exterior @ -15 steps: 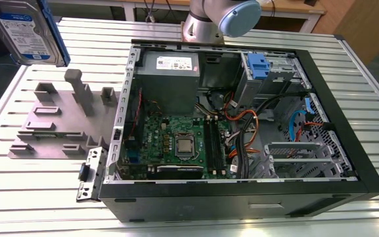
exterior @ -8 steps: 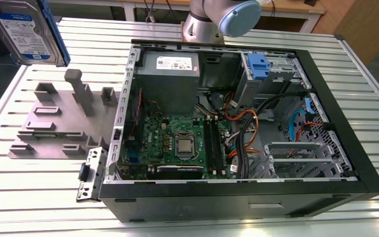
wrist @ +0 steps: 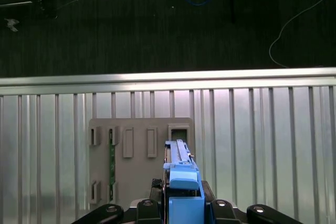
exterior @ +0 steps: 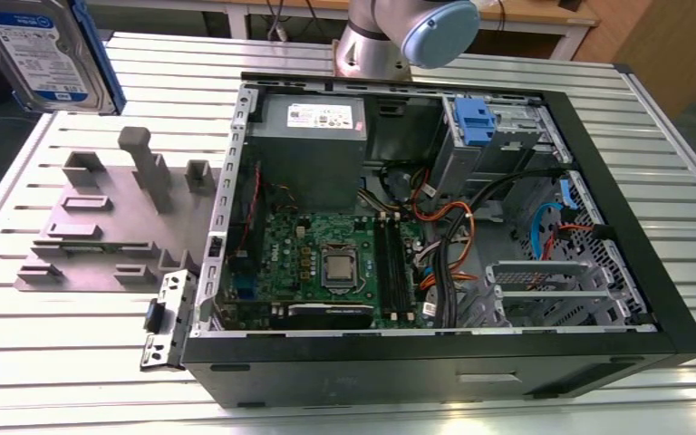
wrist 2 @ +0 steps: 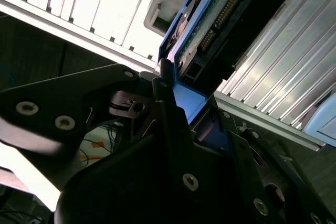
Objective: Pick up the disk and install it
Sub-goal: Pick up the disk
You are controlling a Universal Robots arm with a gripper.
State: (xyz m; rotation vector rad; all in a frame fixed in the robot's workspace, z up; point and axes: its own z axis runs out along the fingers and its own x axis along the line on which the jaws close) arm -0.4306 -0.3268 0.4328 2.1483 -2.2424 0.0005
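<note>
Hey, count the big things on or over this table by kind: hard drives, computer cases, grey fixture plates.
disk: 1, held in the gripper
open computer case: 1
grey fixture plate: 1
Total: 3

The disk (exterior: pixel 36 50) is a flat silver hard drive with a white-and-blue label on its broad face and a blue plastic bracket framing its edges. It is lifted clear of the desk (exterior: pixel 82 326), clamped at its blue frame by the hand (wrist: pixel 181 205), and stands nearly on edge, its label face showing at the top of the exterior view's left. The second wrist view shows its green circuit-board underside with a row of connector pins, and the first wrist view shows it edge-on above the slatted desk, not far from the desk's edge.
</note>
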